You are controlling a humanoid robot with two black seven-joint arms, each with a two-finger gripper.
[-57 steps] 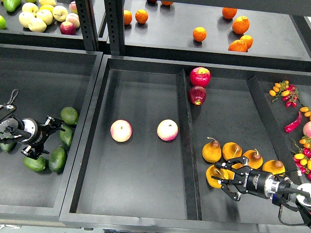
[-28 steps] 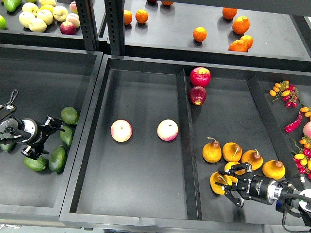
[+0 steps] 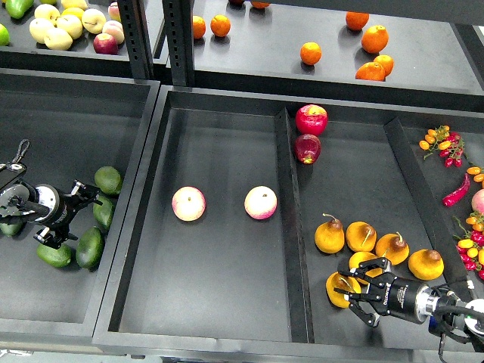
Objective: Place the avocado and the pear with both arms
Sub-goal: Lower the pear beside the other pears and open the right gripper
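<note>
Several green avocados lie in the left tray. The avocado [image 3: 103, 212] nearest my left gripper [image 3: 81, 215] lies just past its fingertips. The left gripper is open and empty and touches no fruit that I can see. In the right tray my right gripper [image 3: 352, 293] is closed around a plump yellow-orange pear [image 3: 338, 290], low at the tray's front. Its fingers [image 3: 361, 276] straddle the fruit. Another pear [image 3: 365, 260] lies right behind the fingers, partly hidden.
Other avocados [image 3: 108, 179] [image 3: 89, 248] [image 3: 54, 255] ring the left gripper. Stemmed pears [image 3: 329, 235] [image 3: 361, 236] [image 3: 392, 247] and a brown-patched one [image 3: 426, 264] lie behind the right gripper. Two pink-and-cream fruits [image 3: 188, 203] [image 3: 260, 203] sit in the middle tray, past a divider [image 3: 296, 249]. Red apples [image 3: 311, 119] lie further back.
My right gripper has drawn back toward the tray's front right, and the pear between its fingers has moved with it. The left arm has not moved.
</note>
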